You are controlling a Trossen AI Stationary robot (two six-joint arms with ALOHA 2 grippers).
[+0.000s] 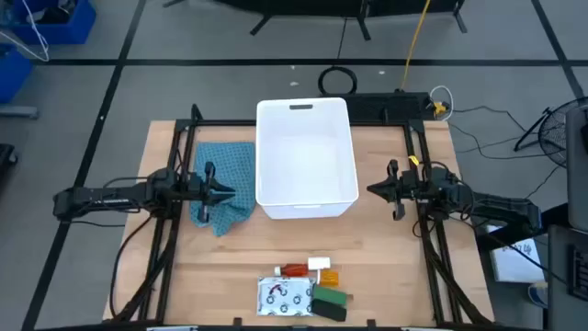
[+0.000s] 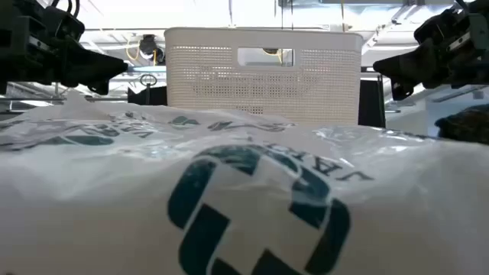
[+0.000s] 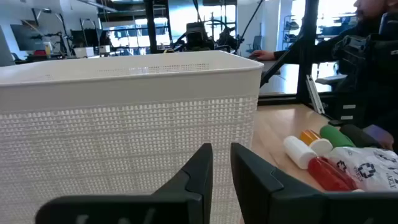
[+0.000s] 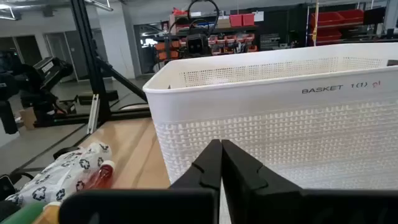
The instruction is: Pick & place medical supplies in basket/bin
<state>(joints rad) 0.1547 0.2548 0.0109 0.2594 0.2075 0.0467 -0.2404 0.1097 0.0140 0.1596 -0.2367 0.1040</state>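
At the middle of the worktop we have the white basket (image 1: pixel 306 161) sitting empty, with both of our arms parked either side of it: the left gripper (image 1: pixel 223 190) hangs over the teal cloth (image 1: pixel 225 184) with its fingers a narrow slit apart and nothing between them, the right gripper (image 1: pixel 378 189) is pressed fully closed and empty too. All the supplies are huddled at the near edge: white pouch (image 1: pixel 283 296), red bottle (image 1: pixel 299 269), white cylinder (image 1: pixel 319 263), orange vial (image 1: pixel 327 277), green packet (image 1: pixel 332 296), black packet (image 1: pixel 330 311). That huddle is our worry, because they touch and overlap, so jaws closing on one could drag or roll a neighbour off the near edge, and the slick pouch may slip. We'd also need to open up first, and carry high enough to clear those tall walls
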